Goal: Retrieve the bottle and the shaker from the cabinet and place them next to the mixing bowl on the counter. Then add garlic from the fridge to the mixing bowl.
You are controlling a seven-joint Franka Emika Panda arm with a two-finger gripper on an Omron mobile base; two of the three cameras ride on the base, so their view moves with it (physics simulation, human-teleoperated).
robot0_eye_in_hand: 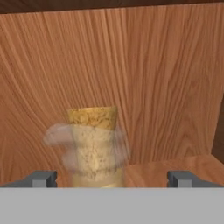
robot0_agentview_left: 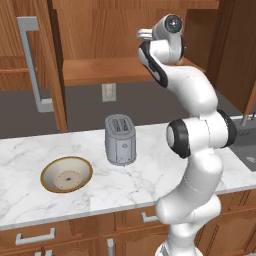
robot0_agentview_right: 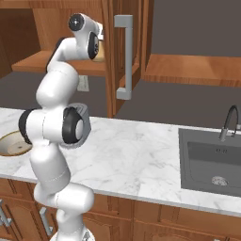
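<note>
The arm [robot0_agentview_left: 197,150] reached up into the open upper cabinet [robot0_agentview_left: 100,70], its wrist at shelf height above the counter [robot0_agentview_left: 150,175]. In the hand view the gripper [robot0_eye_in_hand: 112,178] had its two finger tips [robot0_eye_in_hand: 43,178] spread wide apart, nothing between them clamped. A bottle [robot0_eye_in_hand: 95,146] with a cork stopper stood upright on the cabinet shelf, just ahead of the gripper and nearer the left tip than the right, not touched by either tip. Its glass looked blurred and see-through, so its outline was hard to make out; behind it was the wooden back wall of the cabinet. The shaker could not be made out. In the left base view the mixing bowl [robot0_agentview_left: 66,174] sat on the marble counter at the left, near the front edge, with a toaster [robot0_agentview_left: 120,139] standing to its right and farther back, apart from it. The cabinet door [robot0_agentview_left: 42,65] stood open to the left with its long grey handle facing out. In the right base view a sink [robot0_agentview_right: 214,162] with a faucet [robot0_agentview_right: 228,122] was set into the counter well to the right of the arm.
</note>
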